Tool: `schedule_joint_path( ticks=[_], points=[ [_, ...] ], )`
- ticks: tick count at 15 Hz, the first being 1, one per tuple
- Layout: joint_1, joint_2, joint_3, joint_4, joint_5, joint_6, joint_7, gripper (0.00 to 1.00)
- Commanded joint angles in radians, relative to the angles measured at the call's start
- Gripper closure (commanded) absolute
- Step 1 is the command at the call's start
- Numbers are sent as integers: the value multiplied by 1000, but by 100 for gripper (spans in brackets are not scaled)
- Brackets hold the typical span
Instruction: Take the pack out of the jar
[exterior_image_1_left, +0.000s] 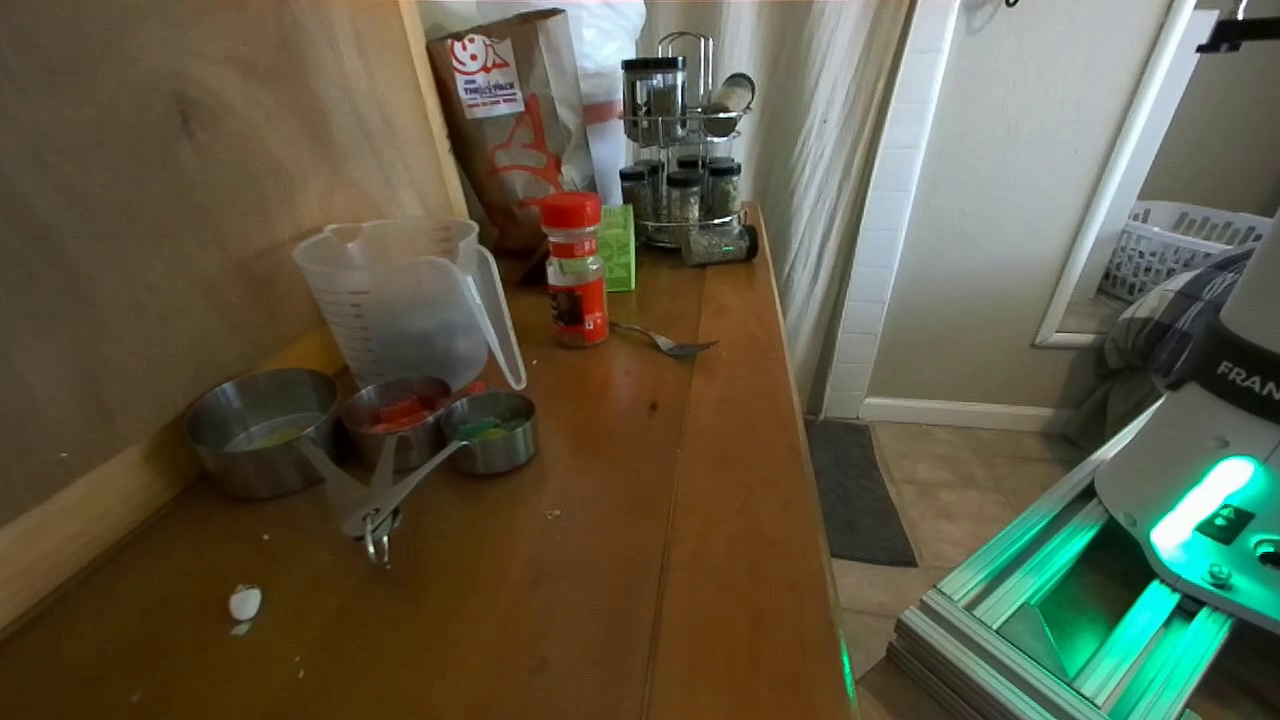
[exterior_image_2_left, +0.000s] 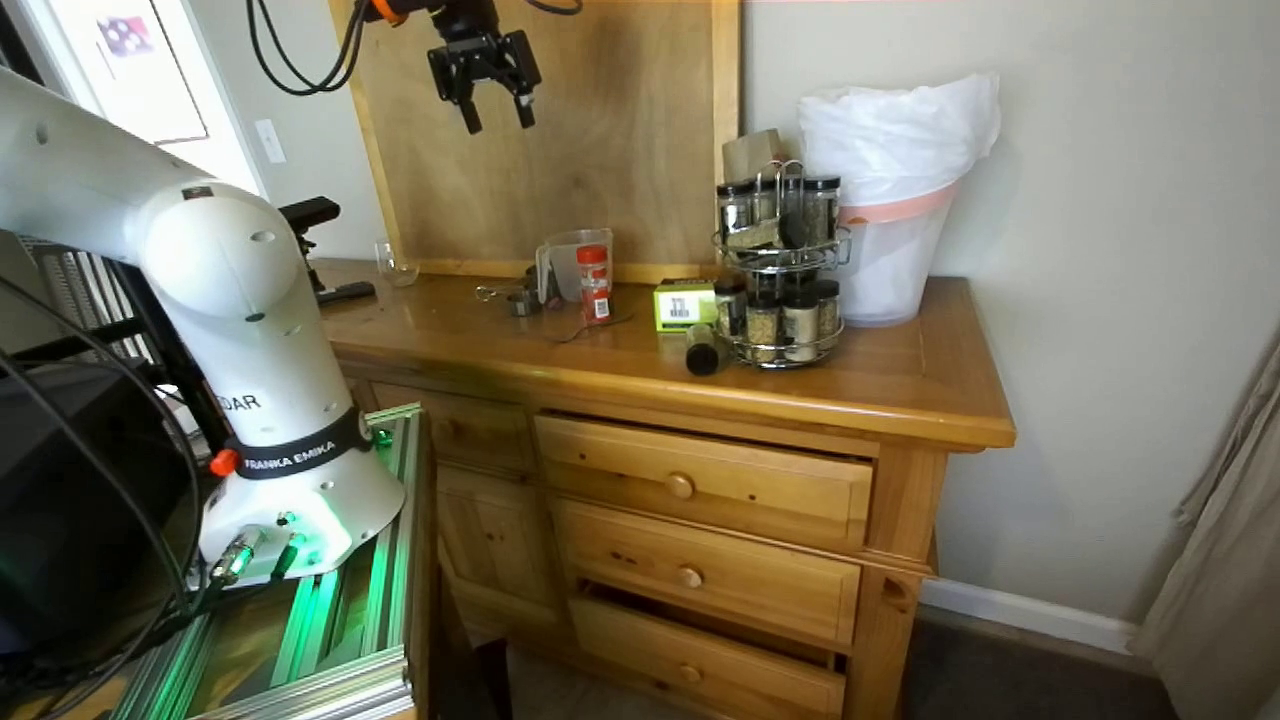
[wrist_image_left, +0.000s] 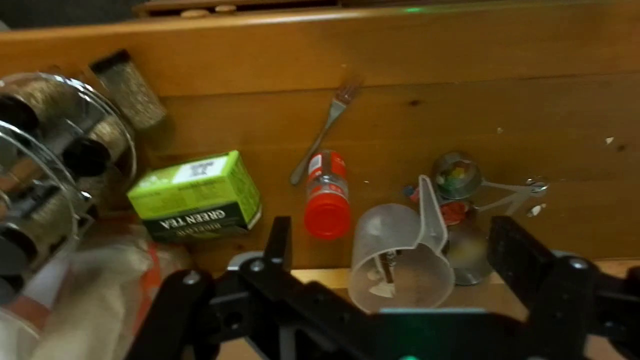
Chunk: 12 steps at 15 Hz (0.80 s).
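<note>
The jar is a tall translucent measuring jug standing upright on the wooden counter against the board. It also shows in an exterior view, partly behind the red-capped bottle, and in the wrist view. In the wrist view a small pack, brown and whitish, shows inside the jar; its exact shape is unclear. The exterior views do not show the pack clearly. My gripper is open and empty, high above the counter. In the wrist view its fingers frame the jar from above without touching it.
A red-capped bottle stands beside the jar, with a fork near it. Metal measuring cups sit on the jar's other side. A green tea box, a spice rack and a paper bag stand farther along. The wooden board rises behind.
</note>
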Motion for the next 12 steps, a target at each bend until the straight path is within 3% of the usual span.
schedule_joint_path(
  ticks=[1, 5, 8, 9, 12],
  points=[
    [77, 190, 58, 127, 31, 93, -76, 0],
    [108, 387, 96, 243, 69, 161, -57, 0],
    [85, 539, 136, 353, 52, 84, -12, 0],
    [84, 422, 131, 247, 44, 140, -34, 0],
    [78, 470, 139, 267, 44, 142, -34, 0]
  ],
)
